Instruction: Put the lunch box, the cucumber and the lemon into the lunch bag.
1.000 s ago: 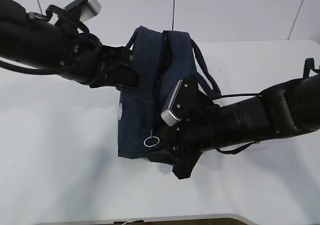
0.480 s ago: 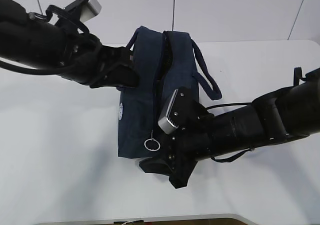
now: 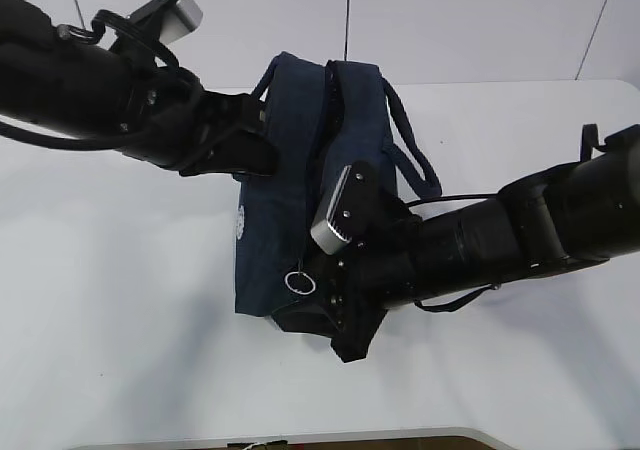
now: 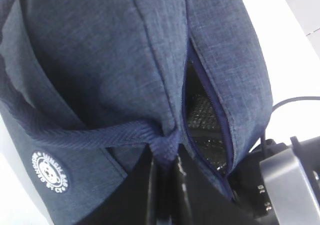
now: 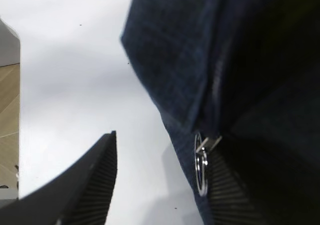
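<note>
Now the right tool (image 3: 312, 310), jaws spread, has slid back in against the lunch bag (image 3: 290, 170) by its ring pull (image 3: 300, 283) on the table (image 3: 120, 300), left tool (image 4: 167, 185) clamped on a handle (image 4: 95, 135); zipping looks next, contents unseen.

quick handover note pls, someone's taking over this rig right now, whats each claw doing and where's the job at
Left claw: shut on the lunch bag's handle strap, holding the lunch bag steady on the table.
Right claw: open, at the near end of the bag, one finger out over the table and the metal ring pull against the other; not clamped on it.
Bag: zipper partly open, dark interior showing through the gap.
Lunch box, cucumber, lemon: none visible outside the bag; the gap is too narrow to confirm they are inside.
Left: confirm the contents, then deal with the zipper.
</note>
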Available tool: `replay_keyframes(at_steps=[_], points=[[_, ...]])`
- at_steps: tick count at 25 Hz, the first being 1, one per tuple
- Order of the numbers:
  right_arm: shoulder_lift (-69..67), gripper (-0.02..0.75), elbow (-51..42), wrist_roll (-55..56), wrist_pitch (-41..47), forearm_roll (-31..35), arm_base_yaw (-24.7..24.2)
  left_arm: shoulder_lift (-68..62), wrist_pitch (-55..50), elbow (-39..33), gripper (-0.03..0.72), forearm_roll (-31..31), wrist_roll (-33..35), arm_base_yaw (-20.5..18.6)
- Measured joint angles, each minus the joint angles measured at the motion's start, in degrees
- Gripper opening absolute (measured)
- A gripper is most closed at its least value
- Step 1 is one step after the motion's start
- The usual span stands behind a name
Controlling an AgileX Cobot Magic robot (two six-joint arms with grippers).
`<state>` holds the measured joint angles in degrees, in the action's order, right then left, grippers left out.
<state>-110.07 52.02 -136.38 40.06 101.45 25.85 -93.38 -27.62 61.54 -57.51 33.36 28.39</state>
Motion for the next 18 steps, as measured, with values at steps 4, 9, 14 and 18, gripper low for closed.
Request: replay_keyframes(at_steps=[4,9,14,18], points=[[-0.58,0.438,0.09,0.0,-0.36,0.0,0.0,0.0,0.0,0.0,-0.001,0.0,0.0,0.0],[-1.28,0.379,0.23,0.0,-0.62,0.0,0.0,-0.02,0.0,0.0,-0.001,0.0,0.0,0.0],[-1.47,0.299,0.34,0.0,-0.62,0.0,0.0,-0.02,-0.13,0.0,-0.001,0.0,0.0,0.0],[-1.47,0.267,0.34,0.0,-0.62,0.0,0.0,-0.02,-0.13,0.0,-0.001,0.0,0.0,0.0]])
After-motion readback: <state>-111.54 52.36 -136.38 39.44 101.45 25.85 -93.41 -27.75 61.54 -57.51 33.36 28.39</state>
